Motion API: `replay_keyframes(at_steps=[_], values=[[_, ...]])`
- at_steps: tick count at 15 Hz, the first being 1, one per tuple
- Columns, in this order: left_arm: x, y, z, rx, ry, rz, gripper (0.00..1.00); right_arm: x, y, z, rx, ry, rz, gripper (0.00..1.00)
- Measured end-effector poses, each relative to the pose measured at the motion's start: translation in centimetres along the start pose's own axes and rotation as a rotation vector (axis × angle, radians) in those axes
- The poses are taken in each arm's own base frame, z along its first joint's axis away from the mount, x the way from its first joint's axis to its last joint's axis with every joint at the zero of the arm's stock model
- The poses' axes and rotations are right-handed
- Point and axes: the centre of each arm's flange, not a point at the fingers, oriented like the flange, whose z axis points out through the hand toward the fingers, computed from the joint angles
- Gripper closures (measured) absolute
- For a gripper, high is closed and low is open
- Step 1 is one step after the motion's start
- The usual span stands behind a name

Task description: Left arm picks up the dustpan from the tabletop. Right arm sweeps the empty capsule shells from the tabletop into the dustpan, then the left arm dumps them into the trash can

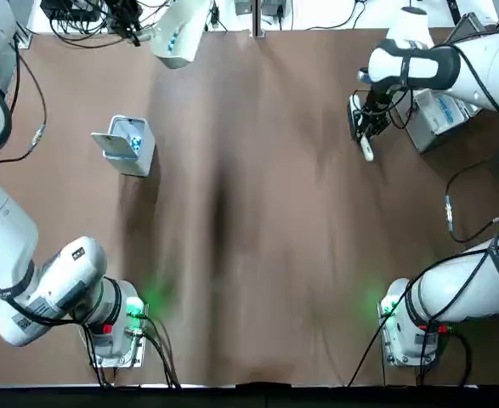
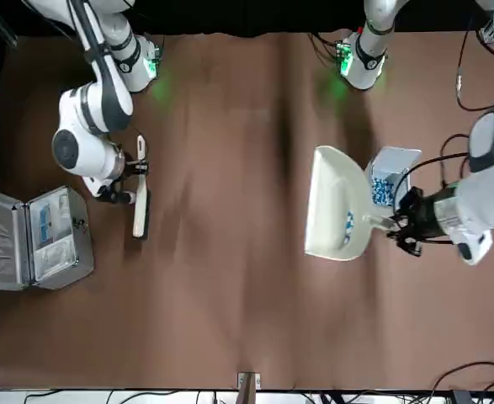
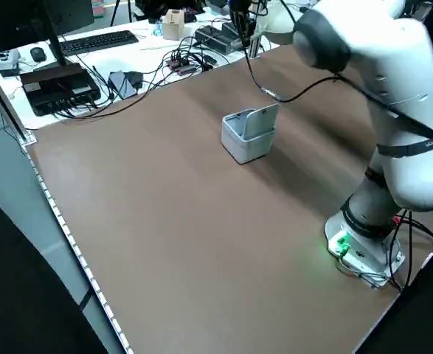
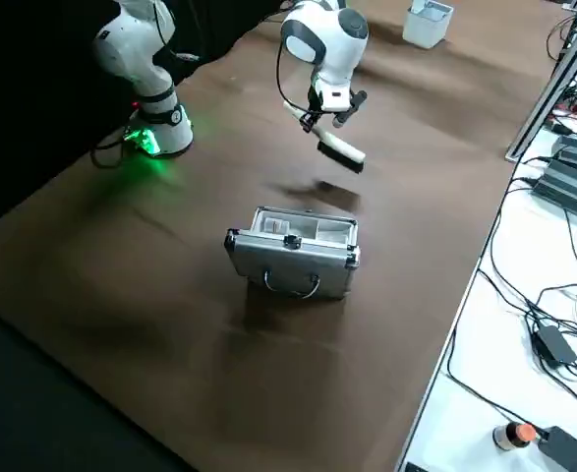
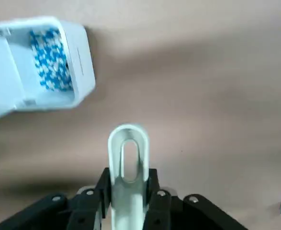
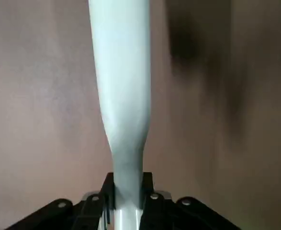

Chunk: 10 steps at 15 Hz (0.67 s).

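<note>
Dustpan (image 2: 326, 206) in the air, its handle clamped between the fingers of the left gripper (image 5: 129, 194), close to the left wrist camera; the slot at the handle's end shows between them. The pan is pale cream and smooth, with a wide, rounded scoop and a short, thin handle. Inside lies a small patch of blue and whitish shells (image 2: 348, 227), so the pickup and at least some sweeping look done. What is left, I judge, is the tipping out. Beyond the pan, the trash can (image 1: 133, 146) stands upright on the table (image 1: 275, 255), flap open, many blue and white bits inside. From above, pan and can appear near each other but not lined up, so the next move probably calls for bringing the scoop over the opening before tilting it; tipping early could scatter shells. Farther across, the right gripper (image 6: 128, 196) hangs above the table by the metal case (image 2: 60, 238), its fingers closed on the white brush (image 6: 123, 72), bristles clear of the surface.
</note>
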Motion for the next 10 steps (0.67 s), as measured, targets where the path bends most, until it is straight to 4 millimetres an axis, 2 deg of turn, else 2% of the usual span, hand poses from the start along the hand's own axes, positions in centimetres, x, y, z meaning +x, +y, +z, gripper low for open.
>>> replay_keyframes(at_steps=[1, 2, 5, 8, 10], values=[[2.7, -0.8, -1.6, -0.009, 0.013, 0.01, 0.67, -0.7, -1.1, 1.2, -0.011, 0.007, -0.024, 0.74], [3.5, -1.2, -2.6, -0.017, 0.032, 0.005, 0.67, -1.1, -1.7, 1.9, -0.016, 0.013, -0.037, 0.74], [4.5, -2.1, -4.4, -0.031, 0.07, -0.018, 0.67, -2.2, -3.4, 4.1, -0.02, 0.038, -0.069, 0.74], [5.3, -2.2, -4.6, -0.03, 0.089, 0.005, 0.67, -3.2, -5.1, 5.2, -0.028, 0.033, -0.057, 0.74], [6.5, -2.5, -4.8, -0.026, 0.119, 0.025, 0.67, -3.8, -6.4, 5.5, -0.035, 0.033, -0.04, 0.74]])
